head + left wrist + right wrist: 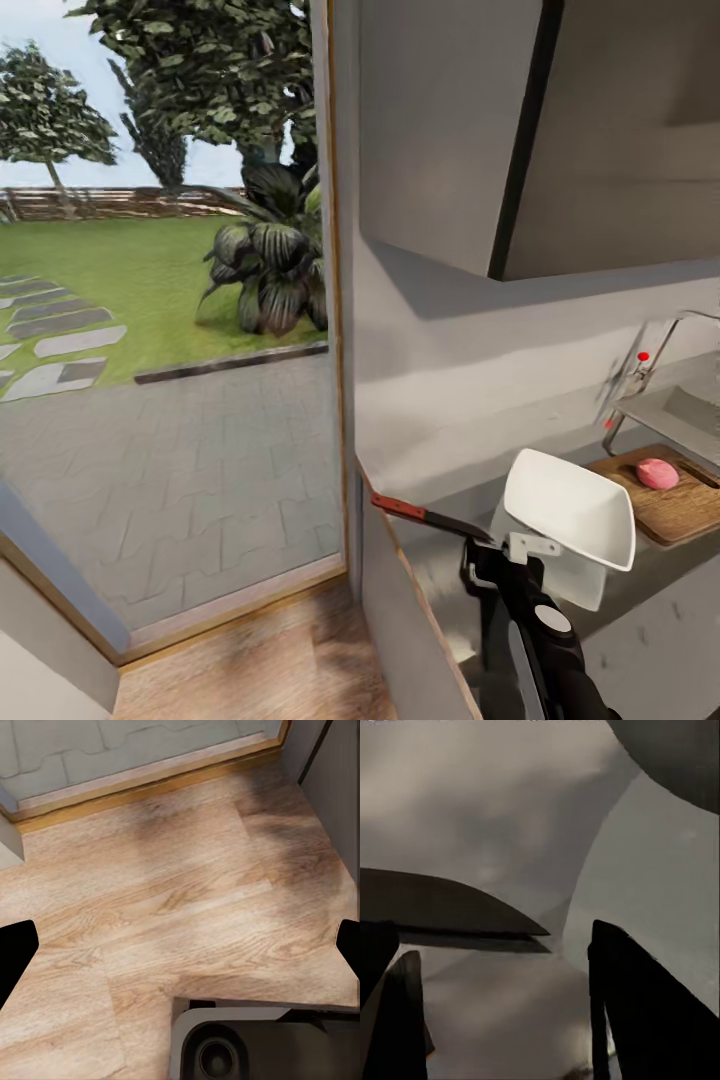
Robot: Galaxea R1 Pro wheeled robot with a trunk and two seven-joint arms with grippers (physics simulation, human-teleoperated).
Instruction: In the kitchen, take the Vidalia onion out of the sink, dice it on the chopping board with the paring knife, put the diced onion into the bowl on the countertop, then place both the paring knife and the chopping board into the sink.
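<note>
Our right pincer [478, 560] sits at the near edge of the worktop [650, 620], and in the right wrist view its fingers [645, 1020] stand either side of the dark blade of the paring knife [425, 516]; whether they are clamped on it we cannot tell. In the head view the knife's red handle points away from the arm toward the doorway. Just beside the pincer, the white bowl [575, 505] rests tilted on the worktop. Beyond the bowl lies the chopping board [680, 505], with the Vidalia onion [657, 473] whole on top of it. Behind the board is a metal dish rack with red-tipped ends. Our left pincer [180, 945] hangs with fingers wide apart above the wooden floor [150, 892].
</note>
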